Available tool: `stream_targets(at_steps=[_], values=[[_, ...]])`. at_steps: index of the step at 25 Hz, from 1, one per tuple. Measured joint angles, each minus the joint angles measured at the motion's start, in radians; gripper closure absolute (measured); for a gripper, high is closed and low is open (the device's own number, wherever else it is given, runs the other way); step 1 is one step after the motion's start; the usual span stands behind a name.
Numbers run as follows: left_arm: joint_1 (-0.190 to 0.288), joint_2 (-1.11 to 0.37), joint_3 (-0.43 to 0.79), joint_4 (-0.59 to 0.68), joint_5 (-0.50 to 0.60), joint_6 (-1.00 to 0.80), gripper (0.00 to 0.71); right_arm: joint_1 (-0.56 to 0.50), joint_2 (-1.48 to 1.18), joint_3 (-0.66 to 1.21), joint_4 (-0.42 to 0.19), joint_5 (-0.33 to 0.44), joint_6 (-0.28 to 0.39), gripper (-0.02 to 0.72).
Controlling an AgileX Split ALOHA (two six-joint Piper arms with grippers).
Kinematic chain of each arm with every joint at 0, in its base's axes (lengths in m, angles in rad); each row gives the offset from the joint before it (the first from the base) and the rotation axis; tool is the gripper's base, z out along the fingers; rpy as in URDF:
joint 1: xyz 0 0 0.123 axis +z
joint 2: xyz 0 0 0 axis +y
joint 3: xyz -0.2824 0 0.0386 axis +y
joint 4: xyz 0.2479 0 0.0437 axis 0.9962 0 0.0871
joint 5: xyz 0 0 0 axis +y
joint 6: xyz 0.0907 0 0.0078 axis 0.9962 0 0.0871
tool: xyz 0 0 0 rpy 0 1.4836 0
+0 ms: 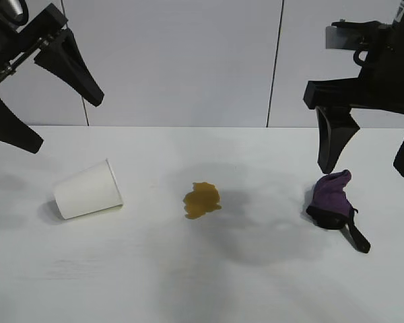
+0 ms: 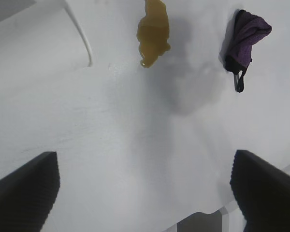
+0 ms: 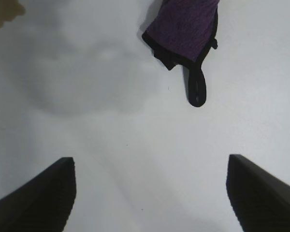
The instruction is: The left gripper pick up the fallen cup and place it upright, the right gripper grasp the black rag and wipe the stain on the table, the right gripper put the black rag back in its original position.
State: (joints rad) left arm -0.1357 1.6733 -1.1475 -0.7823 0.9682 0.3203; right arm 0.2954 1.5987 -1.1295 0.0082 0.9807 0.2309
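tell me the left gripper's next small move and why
Probably lower the left gripper toward the cup. The cup lies on its side on the table, nothing grips it, and the gripper hangs open above it.

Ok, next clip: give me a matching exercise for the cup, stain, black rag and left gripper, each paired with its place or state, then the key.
Things:
1. cup
2. stain
3. black rag
4. left gripper

States:
A. bundled on the table below the right gripper
B. lying on its side
C. raised above the cup, jaws open
D. yellowish-brown blotch between cup and rag

Pairs: 1-B, 2-D, 3-A, 4-C
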Motion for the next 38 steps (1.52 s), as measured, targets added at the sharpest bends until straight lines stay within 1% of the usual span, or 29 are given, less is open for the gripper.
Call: stream_targets(at_steps=[15, 18, 20, 23, 26, 27, 29, 31, 32, 34, 36, 38], values=[[0.0, 0.0, 0.0, 0.0, -0.001, 0.0, 0.017, 0.0, 0.0, 0.0, 0.0, 0.0, 0.001, 0.115], [0.0, 0.0, 0.0, -0.002, -0.031, 0.0, 0.017, 0.0, 0.0, 0.0, 0.0, 0.0, 0.001, 0.115], [0.0, 0.0, 0.0, -0.002, -0.033, 0.0, 0.017, 0.0, 0.0, 0.0, 0.0, 0.0, 0.001, 0.115], [0.0, 0.0, 0.0, 0.051, -0.03, 0.0, 0.017, 0.0, 0.0, 0.0, 0.0, -0.001, 0.001, 0.115], [0.0, 0.001, 0.0, 0.141, -0.015, 0.017, 0.017, 0.0, 0.0, 0.0, 0.0, -0.002, -0.001, 0.115], [0.0, 0.002, 0.0, 0.16, -0.021, 0.056, 0.017, 0.0, 0.0, 0.0, 0.0, -0.002, -0.002, 0.115], [-0.002, 0.003, 0.0, 0.189, -0.051, 0.198, 0.017, 0.0, 0.0, 0.0, 0.0, -0.004, -0.006, 0.115], [-0.015, 0.003, 0.0, 0.201, -0.094, 0.448, 0.017, 0.0, 0.0, 0.0, 0.0, -0.005, -0.009, 0.115], [-0.029, 0.003, -0.001, 0.207, -0.11, 0.583, 0.017, 0.0, 0.0, 0.0, 0.0, -0.008, -0.012, 0.115], [-0.066, 0.004, -0.001, 0.226, -0.143, 0.77, 0.017, 0.0, 0.0, 0.0, 0.0, -0.011, -0.012, 0.115], [-0.114, 0.006, -0.001, 0.268, -0.197, 0.853, 0.017, 0.0, 0.0, 0.0, 0.0, -0.011, -0.015, 0.115], [-0.151, 0.02, -0.001, 0.317, -0.27, 0.868, 0.017, 0.0, 0.0, 0.0, 0.0, -0.012, -0.015, 0.115]])
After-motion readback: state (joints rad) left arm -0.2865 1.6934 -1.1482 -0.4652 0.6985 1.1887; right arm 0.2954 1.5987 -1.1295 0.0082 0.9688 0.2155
